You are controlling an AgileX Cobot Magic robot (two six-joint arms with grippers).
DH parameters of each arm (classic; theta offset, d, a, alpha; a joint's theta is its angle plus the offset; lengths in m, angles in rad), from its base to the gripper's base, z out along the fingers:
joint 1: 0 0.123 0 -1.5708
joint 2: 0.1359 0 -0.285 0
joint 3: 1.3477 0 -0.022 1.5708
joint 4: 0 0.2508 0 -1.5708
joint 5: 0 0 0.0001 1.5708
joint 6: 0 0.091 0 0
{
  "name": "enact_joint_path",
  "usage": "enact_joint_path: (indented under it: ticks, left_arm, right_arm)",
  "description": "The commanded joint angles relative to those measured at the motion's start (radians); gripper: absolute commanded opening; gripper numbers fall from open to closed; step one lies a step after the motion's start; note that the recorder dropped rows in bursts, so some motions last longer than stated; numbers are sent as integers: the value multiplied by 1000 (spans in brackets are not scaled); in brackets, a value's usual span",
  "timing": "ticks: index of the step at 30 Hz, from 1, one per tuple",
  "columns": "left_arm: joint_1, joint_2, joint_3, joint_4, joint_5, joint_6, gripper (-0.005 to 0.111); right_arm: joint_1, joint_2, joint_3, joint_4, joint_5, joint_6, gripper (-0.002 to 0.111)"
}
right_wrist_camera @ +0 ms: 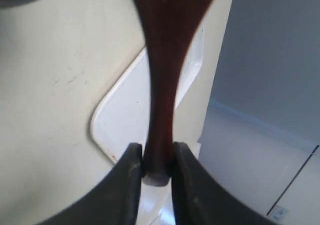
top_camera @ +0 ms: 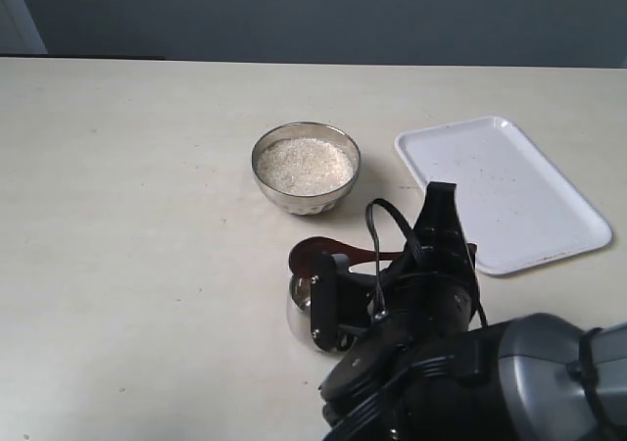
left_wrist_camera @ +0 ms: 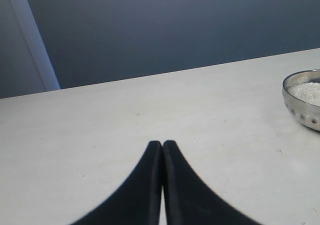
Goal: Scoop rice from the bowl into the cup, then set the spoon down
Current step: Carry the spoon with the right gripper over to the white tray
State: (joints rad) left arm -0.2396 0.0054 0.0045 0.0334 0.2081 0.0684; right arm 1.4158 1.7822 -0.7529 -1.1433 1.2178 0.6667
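Observation:
The steel bowl holds a flat heap of white rice near the table's middle. In the left wrist view the bowl and its rice show at the edge. The small steel cup stands nearer the front, partly hidden by my right arm. My right gripper is shut on the end of the dark wooden spoon, whose head hovers over the cup. In the right wrist view the spoon runs out from the right gripper. My left gripper is shut on nothing, well above bare table.
A white rectangular tray lies to the right of the bowl, and shows behind the spoon handle as the tray in the right wrist view. My right arm's bulk fills the front right of the exterior view.

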Motion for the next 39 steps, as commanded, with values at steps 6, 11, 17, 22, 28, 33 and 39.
enact_joint_path:
  ticks: [6, 11, 17, 22, 28, 33, 39]
  left_arm:
    - [-3, -5, -5, -3, -7, -4, 0]
    - [-3, -5, -5, -3, -7, -4, 0]
    - [-3, -5, -5, -3, -7, -4, 0]
    - [-3, -5, -5, -3, -3, -4, 0]
    - [-3, -5, -5, -3, -3, -4, 0]
    - [-3, -5, -5, -3, -3, -4, 0]
    - [-3, -5, -5, -3, -3, -4, 0]
  right_arm:
    - [-180, -128, -107, 316, 3, -22, -1]
    - [-356, -160, -270, 672, 3, -343, -1]
    - [-608, -158, -389, 1150, 3, -691, -1]
    - [-732, -120, -387, 1075, 3, -693, -1]
    - [-889, -6, -389, 966, 3, -727, -1]
    - [-1010, 98, -410, 872, 0, -727, -1]
    - [-1098, 193, -606, 892, -48, -729, -1]
